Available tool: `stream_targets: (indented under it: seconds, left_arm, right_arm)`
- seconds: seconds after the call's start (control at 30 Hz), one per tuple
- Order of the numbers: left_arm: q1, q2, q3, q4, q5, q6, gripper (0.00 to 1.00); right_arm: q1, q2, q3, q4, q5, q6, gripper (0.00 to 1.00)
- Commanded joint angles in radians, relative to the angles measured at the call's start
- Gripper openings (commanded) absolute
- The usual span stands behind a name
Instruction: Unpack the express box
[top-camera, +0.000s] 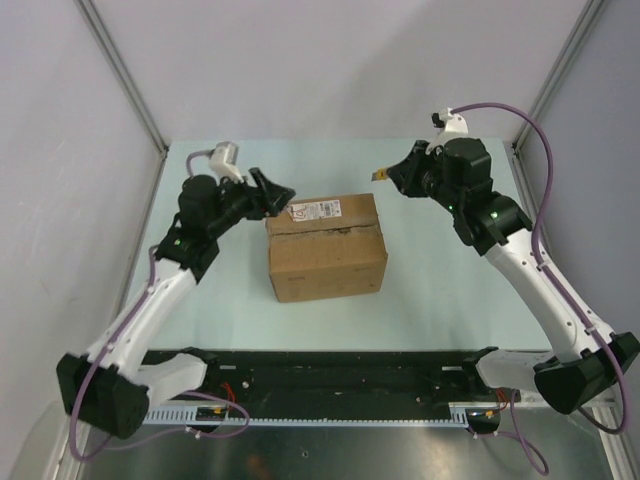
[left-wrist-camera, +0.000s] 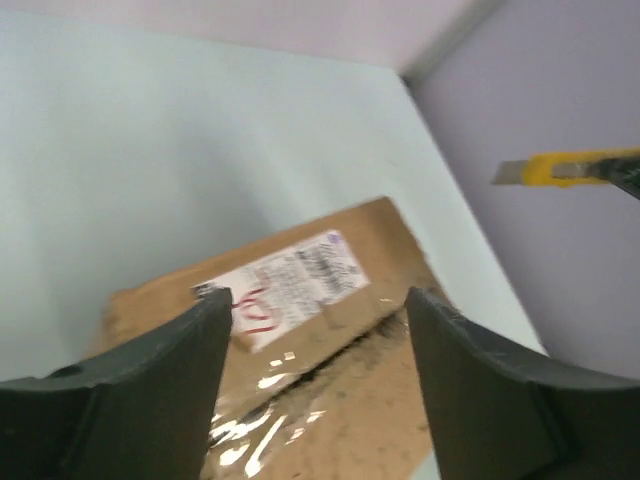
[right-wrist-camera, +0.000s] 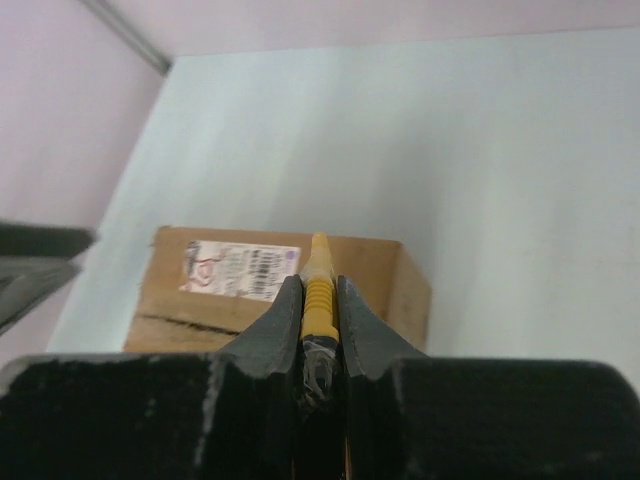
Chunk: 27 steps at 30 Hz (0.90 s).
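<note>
Brown express box (top-camera: 327, 247), shut, sitting upright mid-worktop (top-camera: 440, 290)

Plain corrugated cardboard carton, top flaps folded down and meeting at a dark seam (top-camera: 325, 231) that runs left to right across the lid. There's shiny clear tape (left-wrist-camera: 250, 425) over that seam, and it catches the light up close. A white printed label (top-camera: 315, 210) with barcodes and a red scribble sits on the far flap, toward the left corner. The box is flat on its base and turned just slightly off square to the worktop edges.
</note>
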Motion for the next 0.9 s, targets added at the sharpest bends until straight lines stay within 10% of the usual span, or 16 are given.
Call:
stream_targets:
  seconds: [0.0, 0.2, 0.37, 0.6, 0.73, 0.87]
  left_arm:
    - [0.006, -0.195, -0.052, -0.071, -0.162, 0.176, 0.61]
    - [-0.038, -0.347, -0.159, -0.162, 0.304, 0.157, 0.49]
    - [-0.121, -0.485, -0.292, -0.256, 0.182, 0.111, 0.17]
    - [-0.191, -0.535, -0.447, -0.307, 0.002, 0.071, 0.05]
    - [-0.244, -0.496, -0.36, -0.307, -0.081, 0.092, 0.1]
    - [-0.274, -0.389, -0.102, -0.302, -0.099, 0.212, 0.41]
  right_arm:
    - [-0.011, 0.03, 0.019, -0.033, 0.195, -0.004, 0.0]
    - [-0.017, 0.084, 0.016, 0.038, 0.202, -0.009, 0.0]
    - [-0.045, 0.171, 0.016, 0.183, 0.123, -0.012, 0.0]
    - [-0.059, 0.279, 0.019, 0.247, 0.093, -0.021, 0.0]
    - [-0.072, 0.274, 0.036, 0.243, 0.119, -0.015, 0.0]
    - [-0.118, 0.224, 0.039, 0.166, 0.183, 0.042, 0.0]
